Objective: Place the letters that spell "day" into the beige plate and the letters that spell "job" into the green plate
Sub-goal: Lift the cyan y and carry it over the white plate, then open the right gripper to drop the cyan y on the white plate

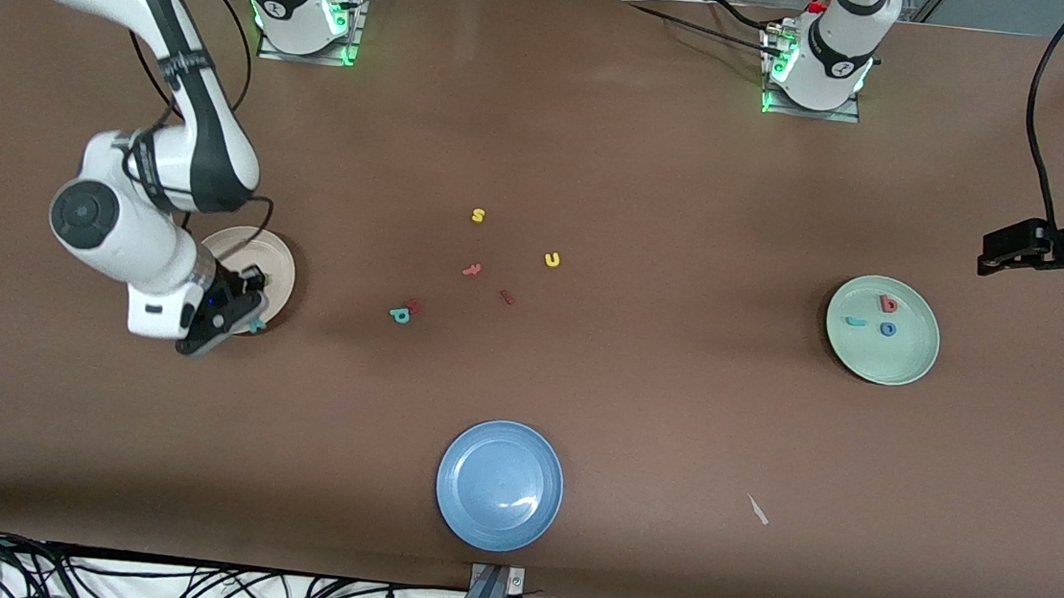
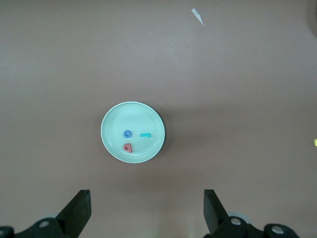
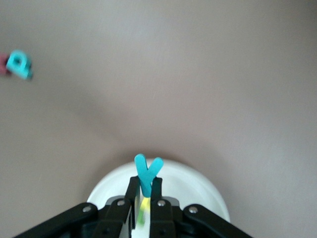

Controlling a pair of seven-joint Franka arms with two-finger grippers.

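Observation:
My right gripper [image 3: 146, 191] is shut on the teal y [image 3: 147, 176], which sticks up from between its fingers over the beige plate [image 3: 198, 188]. In the front view this gripper [image 1: 251, 318] hangs over the edge of the beige plate [image 1: 251, 260] nearest the front camera. A yellow-green bit [image 3: 143, 210] lies on the plate under the fingers; I cannot tell which letter it is. The green plate [image 1: 912, 356] holds the red b [image 1: 889, 304], teal j [image 1: 856, 321] and blue o [image 1: 889, 328]. My left gripper [image 2: 147, 213] waits open and empty, high above the table beside the green plate [image 2: 114, 119].
Loose letters lie mid-table: yellow s [image 1: 478, 215], yellow u [image 1: 552, 259], red t [image 1: 471, 270], a red l-like piece [image 1: 506, 297] and teal p [image 1: 400, 314]. A blue plate [image 1: 499, 485] sits near the front edge, with a white scrap [image 1: 757, 510] toward the left arm's end.

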